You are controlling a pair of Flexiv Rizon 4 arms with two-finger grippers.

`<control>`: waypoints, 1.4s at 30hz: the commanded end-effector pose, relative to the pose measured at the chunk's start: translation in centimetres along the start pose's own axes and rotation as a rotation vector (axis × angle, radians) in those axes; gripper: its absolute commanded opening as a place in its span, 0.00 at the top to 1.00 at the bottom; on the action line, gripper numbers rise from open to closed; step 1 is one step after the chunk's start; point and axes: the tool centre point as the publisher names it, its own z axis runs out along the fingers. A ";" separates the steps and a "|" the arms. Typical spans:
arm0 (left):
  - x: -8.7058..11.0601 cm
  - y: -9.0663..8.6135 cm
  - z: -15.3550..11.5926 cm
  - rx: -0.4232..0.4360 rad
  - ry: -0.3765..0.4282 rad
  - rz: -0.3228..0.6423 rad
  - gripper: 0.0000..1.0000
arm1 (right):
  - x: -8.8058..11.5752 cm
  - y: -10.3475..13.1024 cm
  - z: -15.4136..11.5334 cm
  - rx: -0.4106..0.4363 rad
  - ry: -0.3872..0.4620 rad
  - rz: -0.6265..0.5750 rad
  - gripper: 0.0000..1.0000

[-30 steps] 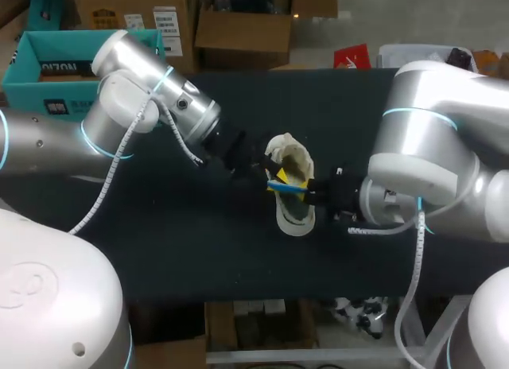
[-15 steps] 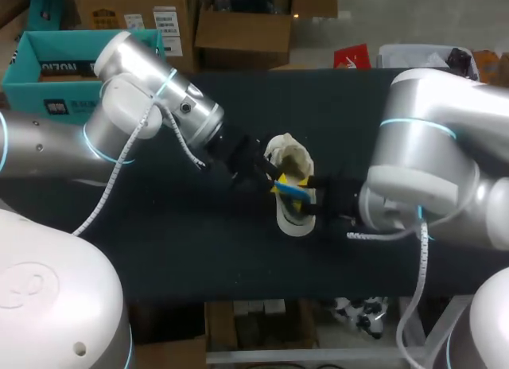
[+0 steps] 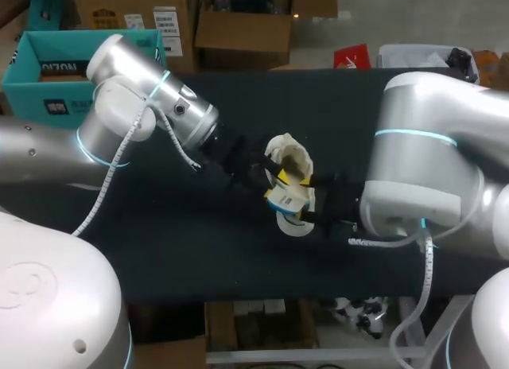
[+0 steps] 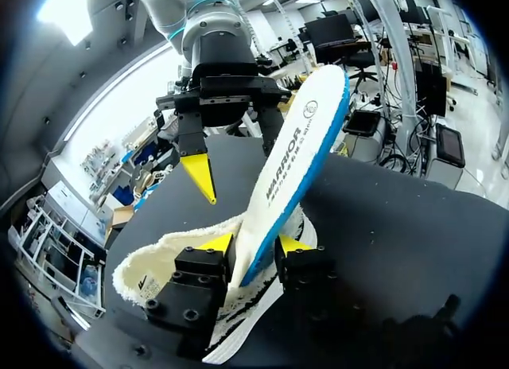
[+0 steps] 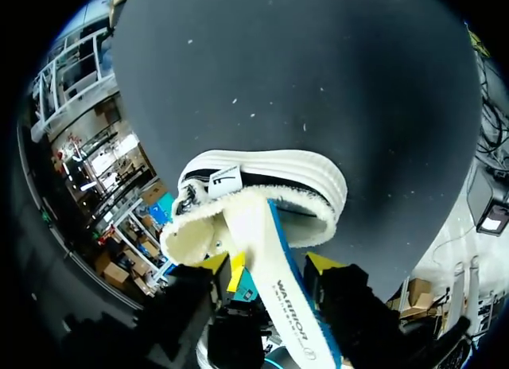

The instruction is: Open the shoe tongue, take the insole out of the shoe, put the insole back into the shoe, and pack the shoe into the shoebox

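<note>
Where head view obscures grip, left wrist shows left hand partly open around insole; right hand wide.

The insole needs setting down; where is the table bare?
Bare: the table between shoe and far edge, and the strip along its near edge. Crowded: around the shoe, with left end effector and right end effector at the insole.

Cream fleece-lined shoe, resting on its sole, white insole with blue underside, lower end inside the shoe, rest tilted steeply upward, teal shoebox, open, well apart.
</note>
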 end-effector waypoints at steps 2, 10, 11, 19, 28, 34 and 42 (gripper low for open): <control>0.3 -0.2 0.3 0.006 -0.005 0.002 0.60 | -0.5 -0.5 0.2 -0.012 0.103 0.000 0.59; 0.2 -0.8 0.6 0.013 -0.005 0.016 1.00 | -0.1 -0.3 0.3 -0.004 0.107 0.002 0.60; 0.2 -0.8 0.5 0.013 -0.006 0.017 1.00 | -0.1 -0.2 0.2 -0.004 0.108 0.003 0.60; 0.0 -0.5 0.4 0.010 -0.017 0.010 1.00 | 0.1 -0.2 0.2 0.000 0.110 0.005 0.56; -0.2 -0.4 0.6 0.023 -0.059 0.027 1.00 | 0.0 -0.2 0.3 0.013 0.110 0.016 0.92; -0.2 -0.5 0.6 0.016 -0.075 0.041 1.00 | 0.4 -0.4 0.3 0.003 0.114 0.001 1.00; -0.5 -0.4 0.8 -0.007 -0.089 0.049 1.00 | 1.2 0.4 1.5 -0.021 0.088 -0.027 1.00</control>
